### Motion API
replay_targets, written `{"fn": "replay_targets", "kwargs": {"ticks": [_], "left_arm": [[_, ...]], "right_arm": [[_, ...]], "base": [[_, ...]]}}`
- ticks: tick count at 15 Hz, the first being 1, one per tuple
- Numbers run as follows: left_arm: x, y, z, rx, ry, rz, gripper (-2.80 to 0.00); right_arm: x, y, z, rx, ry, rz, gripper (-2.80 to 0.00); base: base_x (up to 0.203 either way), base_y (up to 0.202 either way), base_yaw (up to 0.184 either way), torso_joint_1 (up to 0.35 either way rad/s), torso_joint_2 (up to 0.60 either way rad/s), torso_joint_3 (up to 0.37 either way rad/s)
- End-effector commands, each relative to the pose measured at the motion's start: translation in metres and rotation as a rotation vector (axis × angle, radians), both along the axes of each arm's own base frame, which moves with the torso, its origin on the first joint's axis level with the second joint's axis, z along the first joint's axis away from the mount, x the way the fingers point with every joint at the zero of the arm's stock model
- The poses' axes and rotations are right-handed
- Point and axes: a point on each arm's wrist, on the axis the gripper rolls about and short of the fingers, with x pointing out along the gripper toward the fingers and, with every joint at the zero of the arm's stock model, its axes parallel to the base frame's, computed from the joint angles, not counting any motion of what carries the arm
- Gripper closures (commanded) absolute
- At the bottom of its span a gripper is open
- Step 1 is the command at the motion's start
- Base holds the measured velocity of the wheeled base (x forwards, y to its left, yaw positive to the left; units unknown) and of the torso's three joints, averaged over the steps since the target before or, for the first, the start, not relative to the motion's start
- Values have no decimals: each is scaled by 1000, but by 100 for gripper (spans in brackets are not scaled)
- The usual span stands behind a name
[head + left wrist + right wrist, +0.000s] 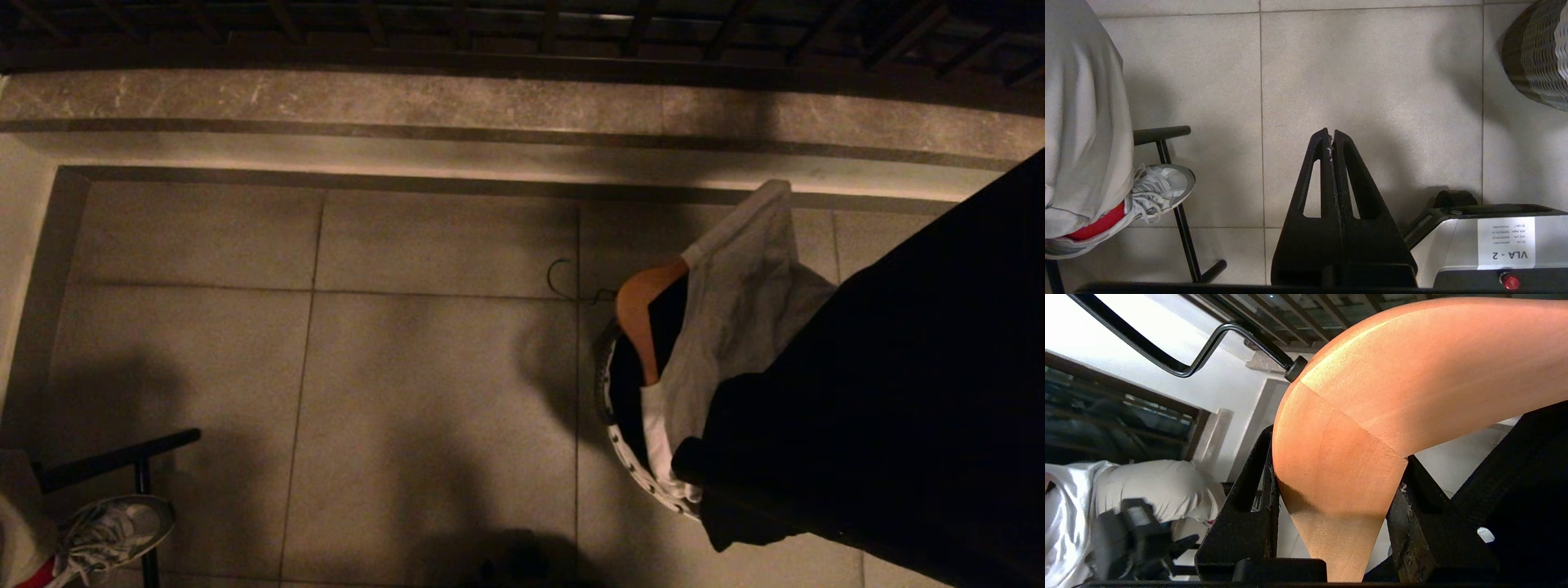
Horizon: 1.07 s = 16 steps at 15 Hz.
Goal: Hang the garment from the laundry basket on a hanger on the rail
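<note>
Here the lifting step is judged to be in hand: a wooden hanger (1372,416) is clamped between the jaws of the right gripper (1331,506), which are closed on the wood just beside the neck, where the black wire hook (1184,363) is screwed in. In the head view another hanger is seen lying on the laundry basket (633,465), a small round floor basket with a black-and-white rim, and a white garment (735,327) is draped over that hanger's shoulders; the held hanger carries a black garment, which hides part of the basket, so it cannot be told whether the cloth is fully clear of it. The other hanger's hook is seen pointing away from the right arm (898,408), over the grey floor tiles (433,367). The left gripper (1333,141) is parked low beside the robot's base (1494,245), pointed at the floor, its jaws shut on nothing. A person's sneaker (114,531) is seen resting on a black metal frame (122,461) at the robot's left. The pale grey rail is not to be seen in any view; only the dark barred window railing (522,33) is shown above the stone ledge (490,106). The next move is therefore thought to call for the hanger to be raised until the garment hangs free of the basket, for the rail to be brought into view, and for the hook to be turned downward over it before the grip is released
</note>
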Motion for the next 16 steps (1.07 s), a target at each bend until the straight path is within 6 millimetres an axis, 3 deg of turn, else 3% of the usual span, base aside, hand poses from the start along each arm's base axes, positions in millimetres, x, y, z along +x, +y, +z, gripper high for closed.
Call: {"fn": "replay_targets", "kwargs": {"ticks": [1, 3, 6, 9, 16], "left_arm": [[0, 0, 0, 0, 2, 0, 0], [0, 0, 0, 0, 2, 0, 0], [0, 0, 0, 0, 2, 0, 0], [0, 0, 0, 0, 2, 0, 0], [0, 0, -1, 17, 5, -6, 0]], "right_arm": [[-19, -3, 1, 2, -22, -11, 0], [-37, -6, -6, -1, -24, -20, 0], [-49, -8, -14, -27, -10, -33, 0], [-54, -10, -29, -45, 16, -49, 0], [-59, -11, -44, -56, 35, -81, 0]], "base": [[0, 0, 0, 0, 0, 0], [0, 0, 0, 0, 0, 0], [0, 0, 0, 0, 0, 0], [0, 0, 0, 0, 0, 0], [0, 0, 0, 0, 0, 0]]}}
